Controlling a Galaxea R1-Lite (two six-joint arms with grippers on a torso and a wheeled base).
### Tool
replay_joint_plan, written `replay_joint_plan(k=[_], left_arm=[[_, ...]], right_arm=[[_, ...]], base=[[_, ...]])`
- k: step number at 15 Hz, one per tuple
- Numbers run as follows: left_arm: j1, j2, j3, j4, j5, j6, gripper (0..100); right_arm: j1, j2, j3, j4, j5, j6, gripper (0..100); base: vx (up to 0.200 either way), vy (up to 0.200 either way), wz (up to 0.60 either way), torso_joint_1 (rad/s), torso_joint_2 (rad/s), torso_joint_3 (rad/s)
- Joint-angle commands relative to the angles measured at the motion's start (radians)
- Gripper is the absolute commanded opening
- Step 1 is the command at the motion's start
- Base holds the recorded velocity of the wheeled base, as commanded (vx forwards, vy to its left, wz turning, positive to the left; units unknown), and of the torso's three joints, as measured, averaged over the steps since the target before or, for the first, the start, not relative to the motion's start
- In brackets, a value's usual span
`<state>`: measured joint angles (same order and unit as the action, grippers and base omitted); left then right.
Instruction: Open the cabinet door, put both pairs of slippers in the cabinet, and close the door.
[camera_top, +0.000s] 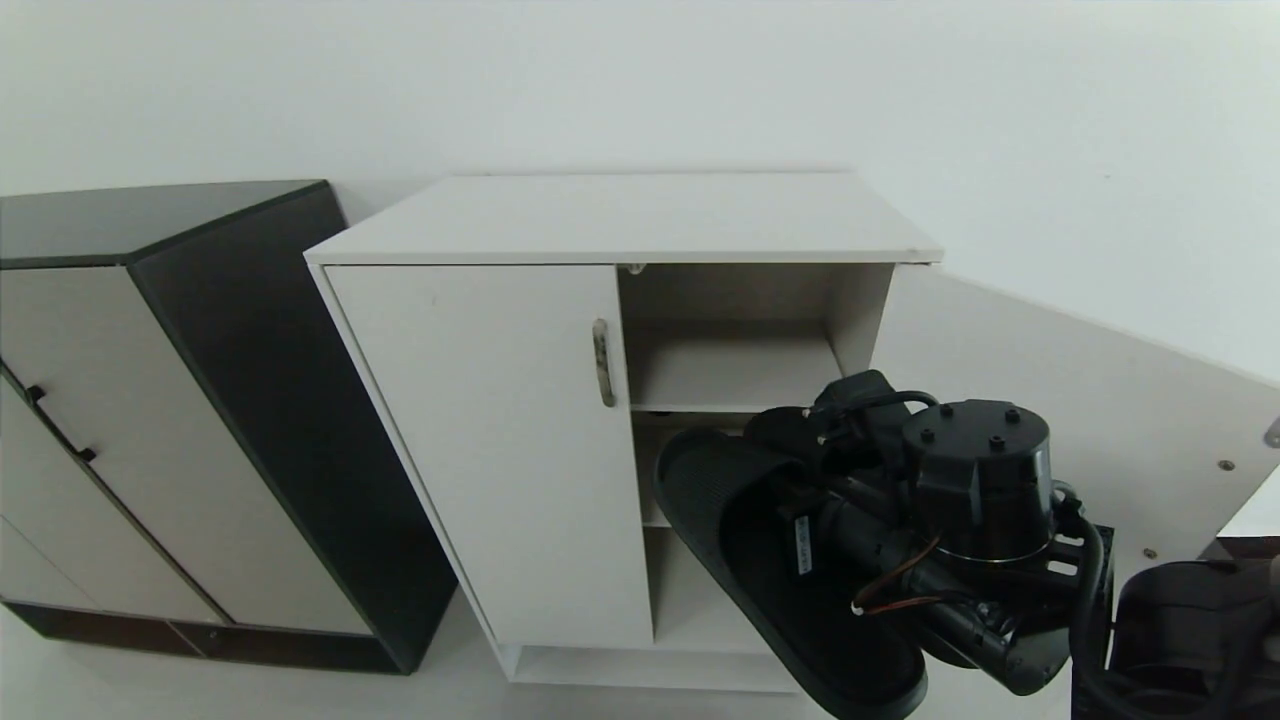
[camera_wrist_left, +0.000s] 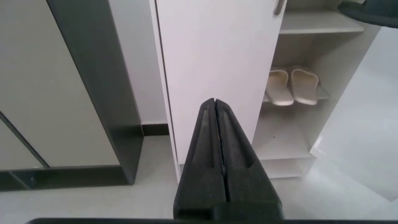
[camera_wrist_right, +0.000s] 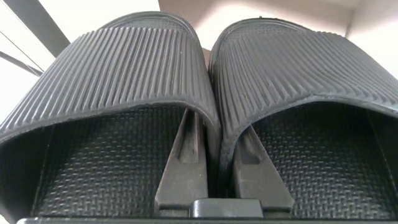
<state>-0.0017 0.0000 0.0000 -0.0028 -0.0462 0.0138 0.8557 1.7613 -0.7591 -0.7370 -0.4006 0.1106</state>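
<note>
White wall behind. Cabinet (camera_top: 480, 450) stood with its right door (camera_top: 1050, 400) open, pale slippers (camera_wrist_left: 292, 86) on the middle shelf. Right claw (camera_wrist_right: 217, 165) clamped on black slippers (camera_top: 760, 540) near the opening. Left claw (camera_wrist_left: 215, 155) together, empty. Step judged: stowing the second pair. Next move needs a free shelf.
</note>
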Motion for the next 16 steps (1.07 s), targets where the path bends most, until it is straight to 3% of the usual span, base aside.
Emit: replay_joint_plan(k=[1, 10, 16], left_arm=[[0.0, 0.0, 0.0, 0.0, 0.0, 0.0, 0], [0.0, 0.0, 0.0, 0.0, 0.0, 0.0, 0], [0.0, 0.0, 0.0, 0.0, 0.0, 0.0, 0]], right_arm=[[0.0, 0.003, 0.0, -0.001, 0.0, 0.0, 0], [0.0, 0.009, 0.001, -0.001, -0.001, 0.0, 0], [0.0, 0.009, 0.001, -0.001, 0.0, 0.0, 0]], base=[[0.0, 0.0, 0.0, -0.124, 0.47, 0.344], [0.0, 0.0, 0.0, -0.07, 0.44, 0.366], [0.0, 0.0, 0.0, -0.004, 0.06, 0.056]])
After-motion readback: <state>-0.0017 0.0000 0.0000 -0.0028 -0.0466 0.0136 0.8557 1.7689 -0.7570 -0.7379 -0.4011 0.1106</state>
